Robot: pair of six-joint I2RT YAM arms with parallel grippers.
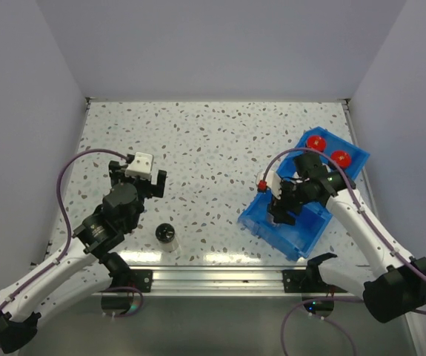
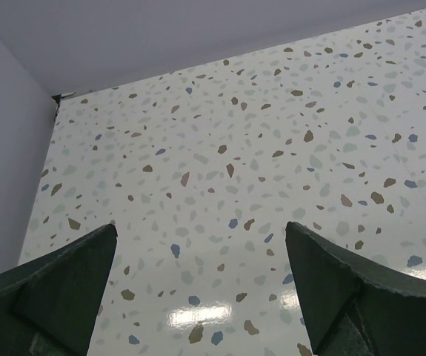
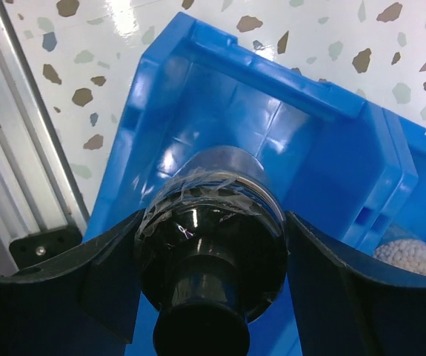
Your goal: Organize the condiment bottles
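Speckled table [image 1: 213, 148]: right hand [image 3: 214, 220] pinches black-lidded jar [image 3: 213, 185], seemingly upright above blue bin [image 3: 257, 111]; left hand [image 2: 201, 228] spread.

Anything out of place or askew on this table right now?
The blue bin sits skewed to the edges of the table, at its right side. One black-lidded jar stands alone outside it by the left arm, while the right gripper holds a second jar over the bin.

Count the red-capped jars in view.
2. Both small round jars with red caps stand in the far compartment of the blue plastic bin: one on the left, one to its right. The right arm covers part of the bin, so others may be hidden.
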